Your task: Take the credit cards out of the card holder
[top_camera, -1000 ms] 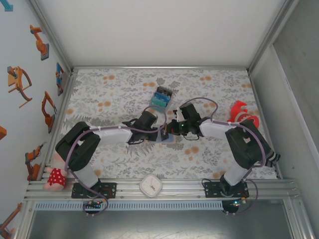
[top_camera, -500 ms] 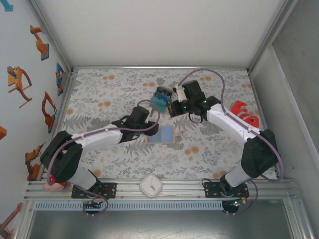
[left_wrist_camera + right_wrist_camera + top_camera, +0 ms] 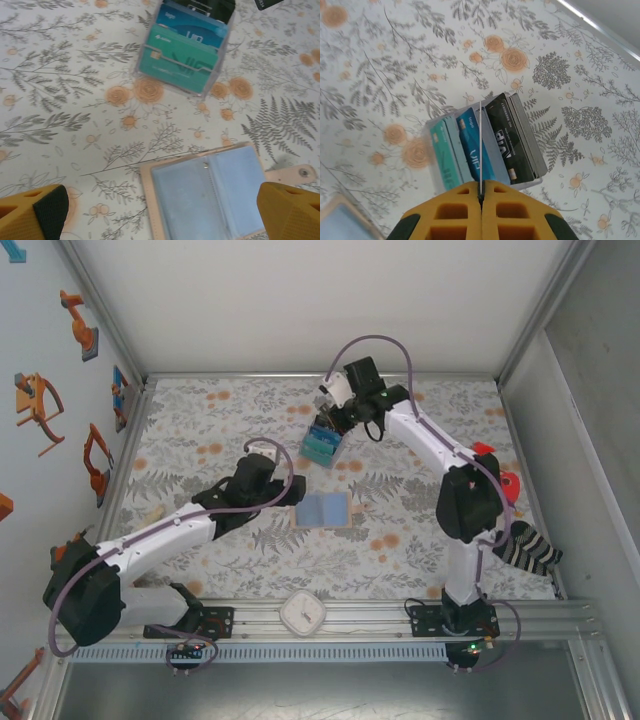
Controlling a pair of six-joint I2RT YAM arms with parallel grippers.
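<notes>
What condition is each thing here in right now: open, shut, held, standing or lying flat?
card holder: lying open and flat on the table, snap strap undone.
clear card stand: upright, several cards slotted in it.
credit card: pinched edge-on in the right hand.
left hand: open, holding nothing.
right hand: shut on the credit card.

The top camera looked down from above the near edge over the whole floral-patterned desk (image 3: 400, 550). Both close wrist cameras faced down, sharing the clear plastic rack of coloured cards (image 3: 185, 45).
</notes>
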